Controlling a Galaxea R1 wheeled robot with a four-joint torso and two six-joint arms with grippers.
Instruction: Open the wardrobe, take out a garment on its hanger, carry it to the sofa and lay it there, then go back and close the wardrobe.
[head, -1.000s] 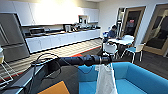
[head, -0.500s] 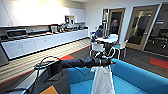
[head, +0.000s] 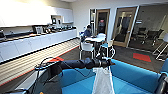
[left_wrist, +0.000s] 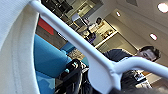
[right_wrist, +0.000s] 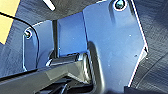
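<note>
The left arm (head: 75, 64) is seen stretched out from the picture's left across the head view, and at its end the left gripper (head: 104, 62) is pinched on the hanger (left_wrist: 100, 67), from which the garment (head: 103, 81) is hung limp and white over the seat of the sofa (head: 130, 75). The shirt's lower edge is cut off by the frame, so it cannot be told whether the cloth is touching the cushion. In the left wrist view the white hanger is shown close, one arm of it slipped inside the shirt's shoulder, with blue upholstery and a person at a control rig (left_wrist: 120, 57) behind it. In the right wrist view the robot's own dark plate is presented over grey carpet; whether the right claw is spread or pressed together cannot be told.

Beyond the sofa's curved back, a white table with white chairs (head: 87, 47) is set, and a seated person (head: 86, 32) is seen at it. A long white counter (head: 37, 42) is run along the left wall. Farthest off, wooden doors (head: 123, 27) are placed in the rear wall.
</note>
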